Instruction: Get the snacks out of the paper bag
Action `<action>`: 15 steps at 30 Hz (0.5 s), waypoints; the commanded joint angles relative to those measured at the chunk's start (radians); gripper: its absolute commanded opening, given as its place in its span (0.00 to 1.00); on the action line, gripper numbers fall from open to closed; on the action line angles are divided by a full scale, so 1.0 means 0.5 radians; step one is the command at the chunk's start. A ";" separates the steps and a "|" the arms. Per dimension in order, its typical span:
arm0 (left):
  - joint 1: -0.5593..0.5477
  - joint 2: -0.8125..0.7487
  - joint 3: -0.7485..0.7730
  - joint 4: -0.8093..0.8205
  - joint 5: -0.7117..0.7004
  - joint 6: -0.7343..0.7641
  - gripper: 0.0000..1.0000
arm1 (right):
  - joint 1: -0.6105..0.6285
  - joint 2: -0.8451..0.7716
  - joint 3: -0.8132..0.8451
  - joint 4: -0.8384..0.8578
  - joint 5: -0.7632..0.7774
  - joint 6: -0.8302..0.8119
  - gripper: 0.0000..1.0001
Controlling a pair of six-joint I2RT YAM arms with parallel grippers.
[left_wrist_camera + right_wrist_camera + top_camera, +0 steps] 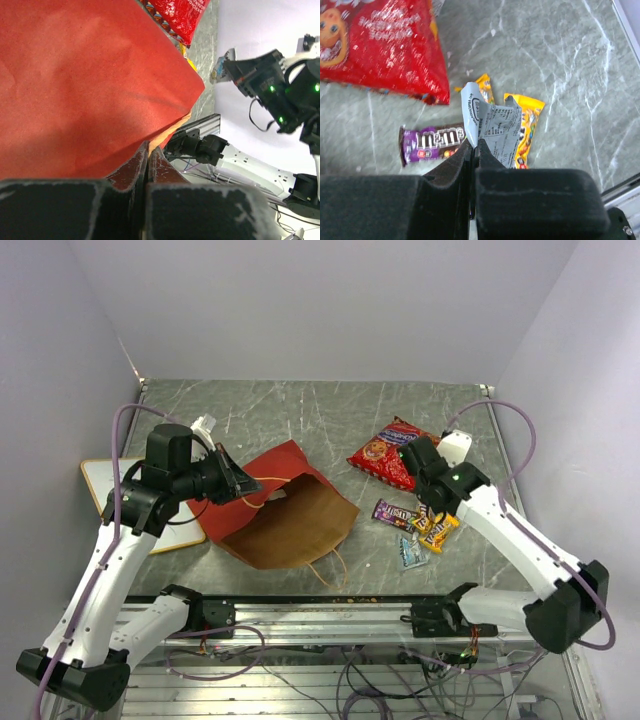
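Note:
The paper bag [285,505] lies on its side mid-table, red panel up and brown inside facing the near edge. My left gripper [243,483] is shut on one of its tan handles, fingertips pinched together [149,147]. The red chip bag [388,455] lies to the right of it on the table. My right gripper [426,512] is shut on a pale blue-grey packet [495,130], held just above the purple packet [430,142] and the yellow packets [530,120]. Another pale blue packet [411,552] lies nearer the front. The chip bag also shows in the right wrist view [380,45].
A wood-framed whiteboard [110,490] lies at the left table edge under my left arm. The bag's other looped handle [330,570] trails toward the metal rail [320,612] at the near edge. Walls close the table in at the back and both sides.

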State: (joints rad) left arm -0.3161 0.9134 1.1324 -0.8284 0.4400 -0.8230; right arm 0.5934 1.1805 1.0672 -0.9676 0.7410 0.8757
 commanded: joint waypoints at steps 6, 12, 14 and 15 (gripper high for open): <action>0.005 0.045 0.103 -0.121 0.026 0.077 0.07 | -0.623 0.453 -0.121 0.526 -0.248 -0.516 0.00; 0.003 0.067 0.166 -0.218 0.018 0.137 0.07 | -0.774 0.594 -0.304 0.677 -0.223 -0.654 0.00; 0.003 0.056 0.155 -0.206 0.026 0.145 0.07 | -0.797 0.615 -0.381 0.726 -0.290 -0.635 0.00; 0.003 0.050 0.151 -0.199 0.031 0.148 0.07 | -0.800 0.620 -0.414 0.761 -0.319 -0.614 0.00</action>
State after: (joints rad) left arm -0.3161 0.9520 1.1847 -0.9043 0.4416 -0.7815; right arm 0.2089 1.4769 0.9077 -0.6643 0.6224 0.5884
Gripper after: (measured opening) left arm 0.075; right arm 0.010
